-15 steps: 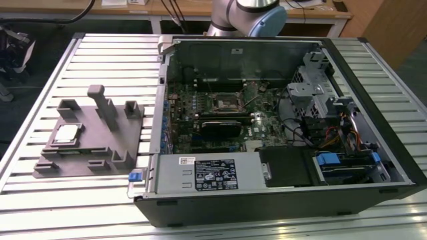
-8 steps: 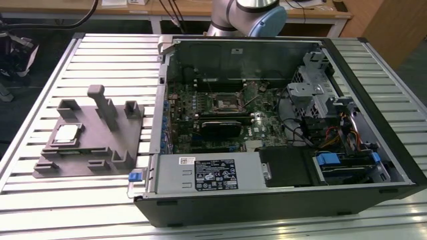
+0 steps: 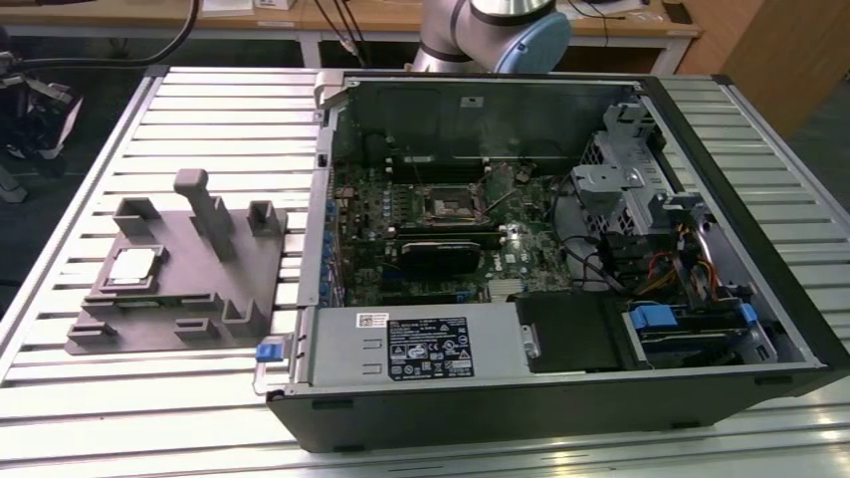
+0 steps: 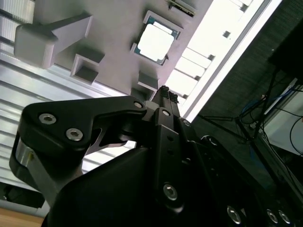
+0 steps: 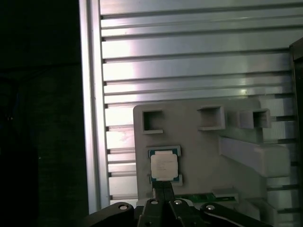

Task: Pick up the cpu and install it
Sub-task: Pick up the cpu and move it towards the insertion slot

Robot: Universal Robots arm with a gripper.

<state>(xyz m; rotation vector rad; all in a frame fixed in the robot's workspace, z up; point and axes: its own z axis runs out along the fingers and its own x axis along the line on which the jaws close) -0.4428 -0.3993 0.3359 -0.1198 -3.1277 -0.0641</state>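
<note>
Gripper (image 5: 163, 187) clenched and empty, I am hovering high above the cpu (image 5: 164, 166), which is lying flat in its recess on the grey fixture (image 3: 186, 291), at nine o'clock from the open computer case (image 3: 558, 249) on the tabletop (image 3: 199, 110) in the exterior view.

One cpu (image 3: 133, 267), one fixture (image 3: 217, 221), one computer case (image 3: 531, 403).

cpu (image 3: 133, 267), small square chip, silvery top, blue-green rim, lying flat in a recess of the grey fixture (image 3: 186, 289)
</note>
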